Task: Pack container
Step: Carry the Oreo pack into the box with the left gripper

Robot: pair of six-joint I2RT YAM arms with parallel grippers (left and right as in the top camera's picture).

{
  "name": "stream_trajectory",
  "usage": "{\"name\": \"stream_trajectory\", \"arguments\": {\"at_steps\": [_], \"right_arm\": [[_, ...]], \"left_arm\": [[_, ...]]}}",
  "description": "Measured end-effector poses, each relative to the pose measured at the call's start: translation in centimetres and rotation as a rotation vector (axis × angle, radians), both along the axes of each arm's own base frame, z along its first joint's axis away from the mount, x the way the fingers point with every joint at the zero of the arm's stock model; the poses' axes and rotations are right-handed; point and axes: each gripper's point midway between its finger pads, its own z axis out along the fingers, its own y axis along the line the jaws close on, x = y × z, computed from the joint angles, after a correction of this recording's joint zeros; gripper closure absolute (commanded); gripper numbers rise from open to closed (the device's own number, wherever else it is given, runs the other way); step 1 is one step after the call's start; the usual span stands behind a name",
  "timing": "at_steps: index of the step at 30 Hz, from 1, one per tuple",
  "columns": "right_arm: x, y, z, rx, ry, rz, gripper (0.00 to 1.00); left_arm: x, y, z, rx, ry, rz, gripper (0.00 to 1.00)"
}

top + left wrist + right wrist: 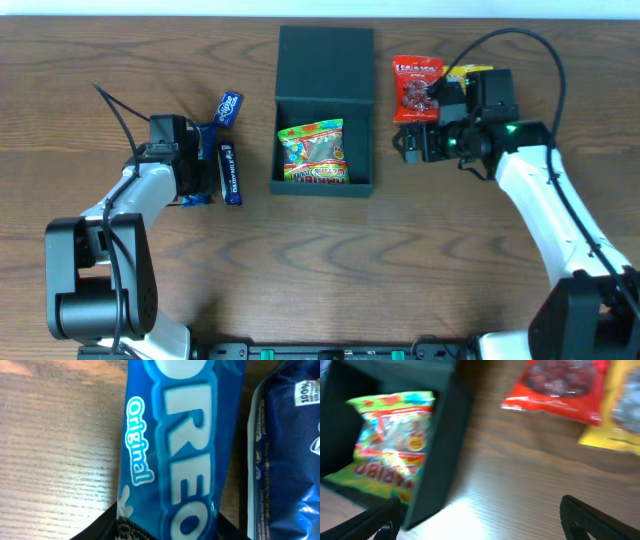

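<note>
- On the wooden surface (320, 260), between the two arms, sits the container (322, 105), a dark teal-green, matte, shallow square box. Its flap lid lies open toward the far edge.
- A crinkly green-and-red gummy bag (315, 152) lies inside against the near wall. The right wrist view gives its name, blurred, as "HARIBO".
- The left pincer (167, 527) is down on a glossy bright-blue biscuit packet (180, 450), well left of the container. Its jaws stand at the packet's two long edges; whether they already pinch it cannot be told.
- That packet reads "OREO" in white and "Original" in pale blue. Just beside it a darker blue packet (285, 460) shows "100%"; the rest is too small to read.
- The right pincer (480, 525) is released, jaws wide, over bare wood between the container's right wall and a red glossy packet (417, 88). A yellow packet (470, 72) lies next to the red one, partly under the arm. The print on both is illegible.
- Handling, as a judgement: the container looks light and fairly stiff, and its matte skin should give good grip — but being light, it may slide if nudged.
- The best hold is probably the lid's free edge, to fold it shut once the box is filled.
- The film packets look slick and their contents crushable — a gentle pinch across the narrow width seems wise.
</note>
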Motion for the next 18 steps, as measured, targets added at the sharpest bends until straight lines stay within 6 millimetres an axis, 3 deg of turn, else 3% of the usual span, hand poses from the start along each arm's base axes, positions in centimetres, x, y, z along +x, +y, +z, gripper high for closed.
{"name": "stream_trajectory", "arguments": {"at_steps": [5, 8, 14, 18], "right_arm": [[0.6, -3.8, -0.1, -0.006, 0.004, -0.111, 0.01], [0.8, -5.9, -0.1, 0.001, 0.01, -0.18, 0.01], [0.9, -9.5, -0.1, 0.03, 0.028, -0.32, 0.01], [0.6, -11.4, -0.2, 0.043, 0.041, -0.394, 0.01]], "left_arm": [[-0.5, -0.2, 0.5, -0.014, 0.054, -0.004, 0.73], [0.2, -0.3, 1.9, -0.017, 0.061, -0.003, 0.75], [4.4, -1.1, 7.2, -0.061, -0.04, -0.006, 0.78], [7.9, -4.4, 12.2, -0.105, -0.176, -0.045, 0.78]]}}
